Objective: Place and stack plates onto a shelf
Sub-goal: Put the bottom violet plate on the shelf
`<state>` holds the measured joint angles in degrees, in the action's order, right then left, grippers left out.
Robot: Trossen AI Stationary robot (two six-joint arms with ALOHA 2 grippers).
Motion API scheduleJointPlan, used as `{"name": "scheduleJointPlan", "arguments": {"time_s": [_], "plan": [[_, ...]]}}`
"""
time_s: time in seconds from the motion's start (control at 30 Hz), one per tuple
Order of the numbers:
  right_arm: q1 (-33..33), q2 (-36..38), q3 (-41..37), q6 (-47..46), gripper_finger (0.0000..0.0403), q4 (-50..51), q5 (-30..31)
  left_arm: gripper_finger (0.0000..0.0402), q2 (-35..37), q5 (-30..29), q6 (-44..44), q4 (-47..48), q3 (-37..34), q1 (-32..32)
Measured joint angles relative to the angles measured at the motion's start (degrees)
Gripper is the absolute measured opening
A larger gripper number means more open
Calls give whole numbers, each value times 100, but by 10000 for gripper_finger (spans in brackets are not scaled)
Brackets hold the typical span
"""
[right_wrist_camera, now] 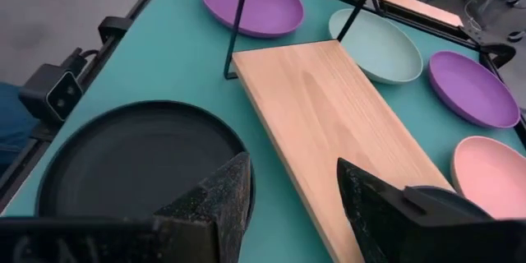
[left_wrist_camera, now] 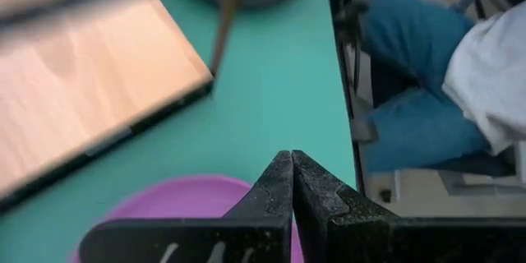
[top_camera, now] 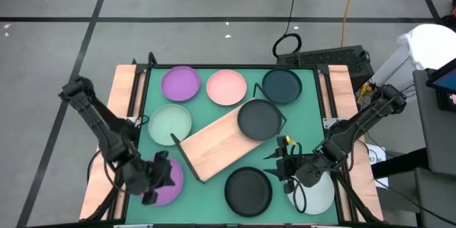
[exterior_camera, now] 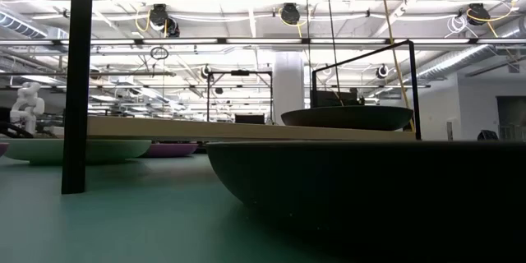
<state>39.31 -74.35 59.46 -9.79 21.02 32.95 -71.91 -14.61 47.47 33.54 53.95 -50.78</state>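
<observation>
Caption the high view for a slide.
One black plate sits on the wooden shelf; both grippers hover near the table's front edge.

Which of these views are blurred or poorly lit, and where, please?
Left wrist view: the shelf and its wire frame are smeared, while the shut left tool is sharp. Low view: the near black plate is a dark, soft mass against bright ceiling lights. Right wrist view: sharp, the open right tool included. High view: evenly lit.
</observation>
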Motion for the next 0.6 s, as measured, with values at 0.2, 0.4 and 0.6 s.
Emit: {"name": "scheduleJointPlan", "arguments": {"time_s": [0.2, 0.4, 0.6], "plan": [[21, 0, 0, -3, 165, -2, 2, 3, -557, 0, 764, -181, 0, -397], [21, 0, 0, 183, 165, -14, 0, 36, -952, 6, 1403, -307, 0, -494], [19, 0, 0, 358, 165, -22, 2, 94, -1345, 4, 1467, -764, 0, -474]]}}
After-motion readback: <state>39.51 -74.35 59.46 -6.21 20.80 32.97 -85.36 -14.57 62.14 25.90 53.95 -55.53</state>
